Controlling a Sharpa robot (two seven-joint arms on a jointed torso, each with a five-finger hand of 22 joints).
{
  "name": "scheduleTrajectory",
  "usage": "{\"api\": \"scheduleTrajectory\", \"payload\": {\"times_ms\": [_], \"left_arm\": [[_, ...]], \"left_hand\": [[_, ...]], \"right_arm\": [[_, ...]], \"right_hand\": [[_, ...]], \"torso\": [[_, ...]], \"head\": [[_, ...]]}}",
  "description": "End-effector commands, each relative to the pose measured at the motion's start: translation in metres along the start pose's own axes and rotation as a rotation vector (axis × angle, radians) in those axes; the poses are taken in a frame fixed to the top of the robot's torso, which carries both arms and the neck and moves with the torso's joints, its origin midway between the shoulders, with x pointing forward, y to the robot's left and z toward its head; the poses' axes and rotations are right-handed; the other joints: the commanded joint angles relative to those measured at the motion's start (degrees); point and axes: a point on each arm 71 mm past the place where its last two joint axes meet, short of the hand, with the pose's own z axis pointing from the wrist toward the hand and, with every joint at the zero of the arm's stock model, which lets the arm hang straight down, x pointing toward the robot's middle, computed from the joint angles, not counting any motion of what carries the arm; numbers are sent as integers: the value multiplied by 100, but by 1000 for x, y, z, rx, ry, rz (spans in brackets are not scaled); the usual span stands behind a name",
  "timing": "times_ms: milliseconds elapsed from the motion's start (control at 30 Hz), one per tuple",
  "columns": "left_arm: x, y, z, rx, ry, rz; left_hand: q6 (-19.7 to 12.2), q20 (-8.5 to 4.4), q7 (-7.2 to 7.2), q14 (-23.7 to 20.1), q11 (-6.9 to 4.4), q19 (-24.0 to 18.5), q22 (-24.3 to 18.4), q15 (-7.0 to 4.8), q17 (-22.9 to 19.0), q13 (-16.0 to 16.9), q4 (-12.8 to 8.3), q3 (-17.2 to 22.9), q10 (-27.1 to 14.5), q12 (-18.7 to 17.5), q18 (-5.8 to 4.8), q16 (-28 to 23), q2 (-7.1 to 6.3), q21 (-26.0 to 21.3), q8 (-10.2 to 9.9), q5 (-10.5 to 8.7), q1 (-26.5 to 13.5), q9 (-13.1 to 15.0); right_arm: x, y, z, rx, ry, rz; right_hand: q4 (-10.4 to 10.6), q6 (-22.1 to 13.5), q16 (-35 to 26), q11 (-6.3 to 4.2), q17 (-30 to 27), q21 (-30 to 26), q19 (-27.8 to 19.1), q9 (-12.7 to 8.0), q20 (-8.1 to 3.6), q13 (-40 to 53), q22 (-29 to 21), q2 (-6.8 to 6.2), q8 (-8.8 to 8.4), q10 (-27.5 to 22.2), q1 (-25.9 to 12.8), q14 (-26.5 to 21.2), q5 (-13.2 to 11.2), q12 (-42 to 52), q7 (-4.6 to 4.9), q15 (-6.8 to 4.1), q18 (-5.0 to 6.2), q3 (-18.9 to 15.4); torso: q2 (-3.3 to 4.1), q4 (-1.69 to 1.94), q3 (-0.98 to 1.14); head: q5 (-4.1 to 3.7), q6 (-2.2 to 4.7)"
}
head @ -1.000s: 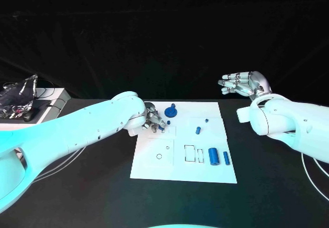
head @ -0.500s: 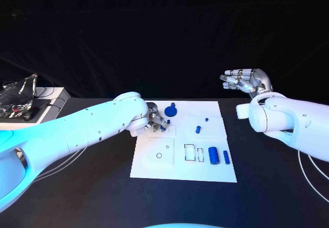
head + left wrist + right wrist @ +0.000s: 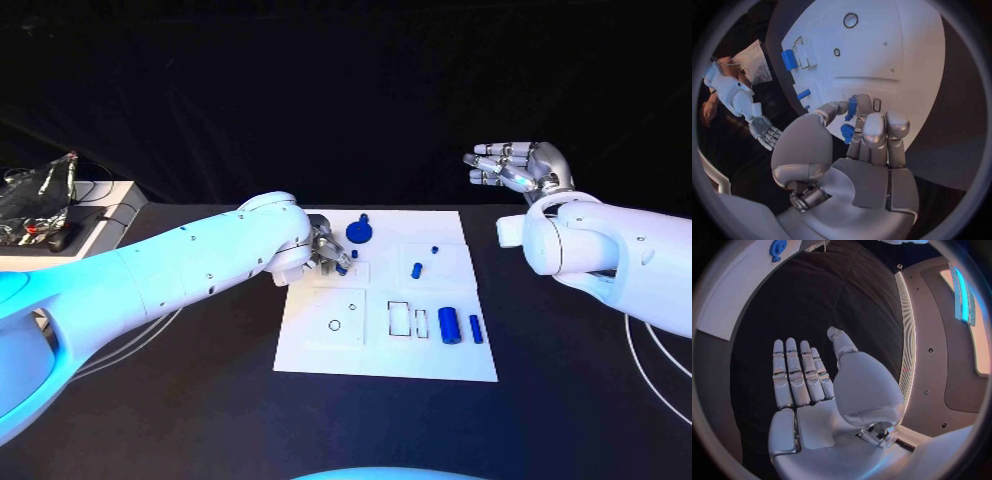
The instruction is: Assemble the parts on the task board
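The white task board lies mid-table. My left hand hovers low over its far left corner and pinches a small blue part between thumb and fingers. A round blue part lies just beyond that hand. A small blue peg, a blue cylinder and a thin blue bar lie on the board's right half. Empty outlined slots and a small round hole show near the middle. My right hand is raised beyond the board's far right corner, with its fingers apart and nothing in it.
A white box with a clear bag on it stands at the table's far left. Cables run under my left arm. Bare black table surrounds the board.
My right hand has drifted a little to the right and stays raised with nothing in it. My left hand has kept its place at the board's far left corner, still pinching the part.
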Motion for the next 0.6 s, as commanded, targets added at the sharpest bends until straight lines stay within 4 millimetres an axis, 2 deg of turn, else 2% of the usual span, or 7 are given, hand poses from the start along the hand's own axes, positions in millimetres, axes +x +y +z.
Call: {"api": "scheduleTrajectory", "payload": {"times_ms": [33, 300, 600], "left_arm": [[2, 0, 1, -2, 14, 12], [3, 1, 3, -9, 20, 16], [3, 3, 4, -19, 22, 20]], "left_hand": [[274, -3, -217, -2, -224, 56, 5, -30, 3, 5, -721, 697, 246, -17, -103, 31, 39, 39, 8, 22, 37, 14], [276, -4, -218, -5, -223, 53, 13, -30, -8, 5, -718, 685, 247, -27, -104, 30, 42, 28, -3, 21, 34, 24], [276, -4, -218, -5, -223, 53, 13, -30, -8, 5, -718, 685, 247, -27, -104, 30, 42, 28, -3, 21, 34, 24]], "right_arm": [[1, 1, 0, -14, 13, 9], [2, 1, 0, -12, 17, 10], [2, 1, 0, -9, 20, 11]], "right_hand": [[-5, -47, -18, 5, -5, 32, -64, -5, -9, -1, -9, -25, -35, -34, -2, 4, 15, -30, -4, -13, 20, -17], [-18, -67, -19, 6, -5, 50, -78, -7, -20, -1, -9, -18, -36, -49, 1, 37, 13, -30, -7, -21, 1, 0], [-21, -88, -18, 16, -4, 46, -118, -7, -12, -1, -12, -21, -37, -53, -8, 8, 15, -30, 16, -12, -13, 5]], "torso": [[2, 1, 0], [0, 8, -1], [-2, 6, 3]], "head": [[-1, -8], [-15, -57], [-5, -82]]}}
